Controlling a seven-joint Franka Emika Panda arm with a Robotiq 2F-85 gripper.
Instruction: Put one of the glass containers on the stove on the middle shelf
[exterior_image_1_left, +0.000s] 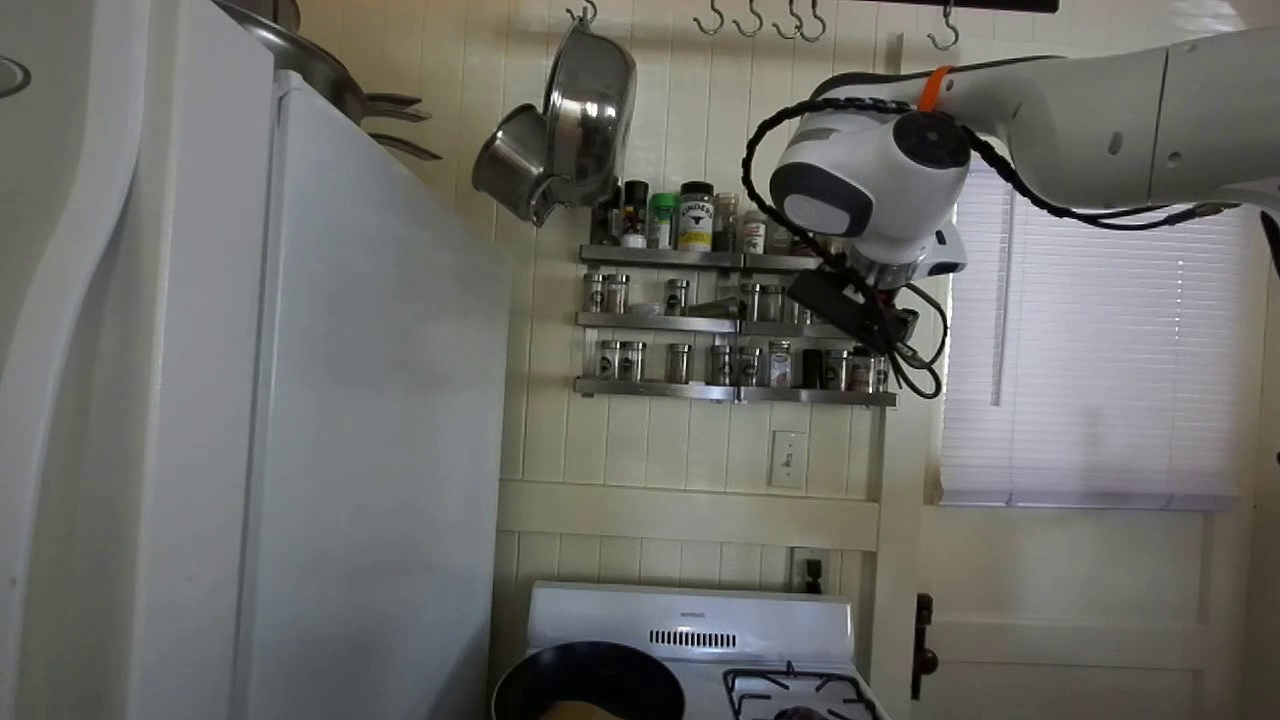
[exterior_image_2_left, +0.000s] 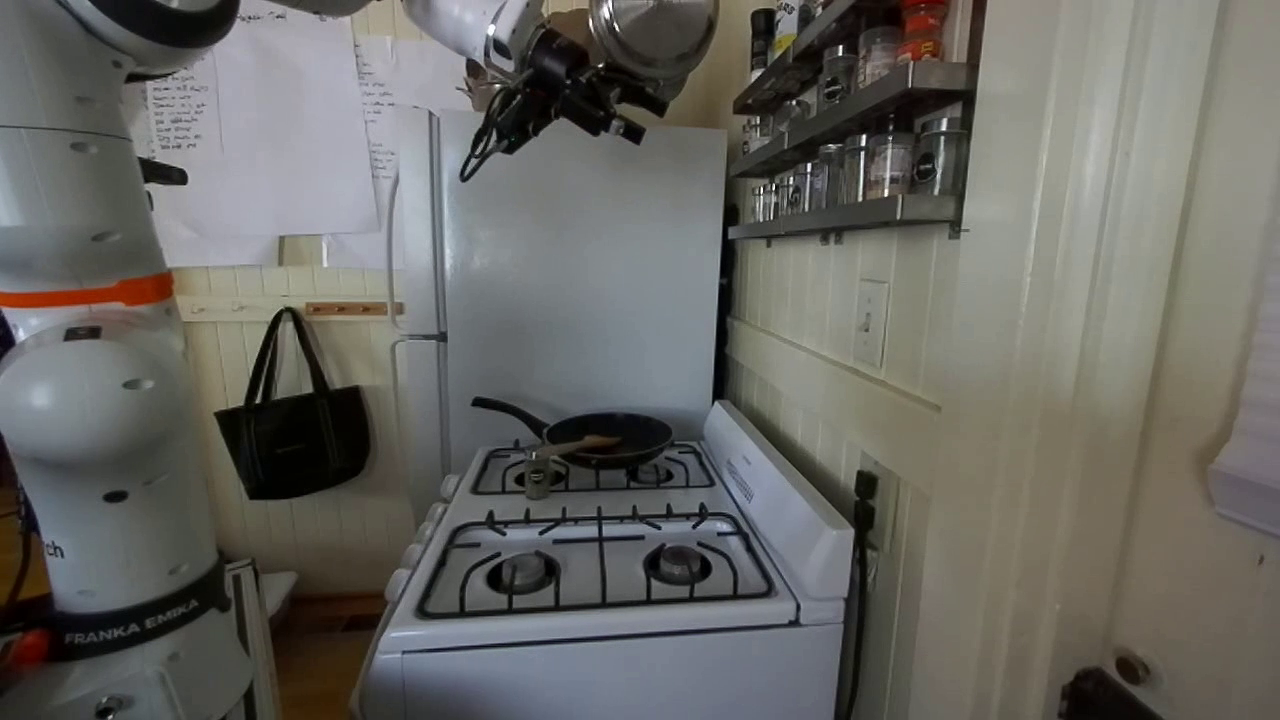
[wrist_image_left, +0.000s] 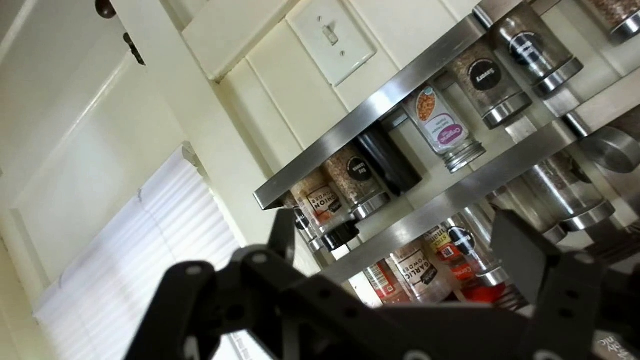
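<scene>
A small glass jar with a dark label stands on the white stove, near the pan. It does not show elsewhere. The stove's back panel shows in an exterior view. The middle shelf is the centre tier of the metal wall rack, holding several jars; it also shows in an exterior view and, upside down, in the wrist view. My gripper is high above the stove, facing the rack. In the wrist view my gripper is open with nothing between its fingers, apart from the shelf.
The top tier and bottom tier hold more jars and bottles. Steel pots hang left of the rack. A black pan with a wooden spoon sits on the stove. The white refrigerator stands beside it.
</scene>
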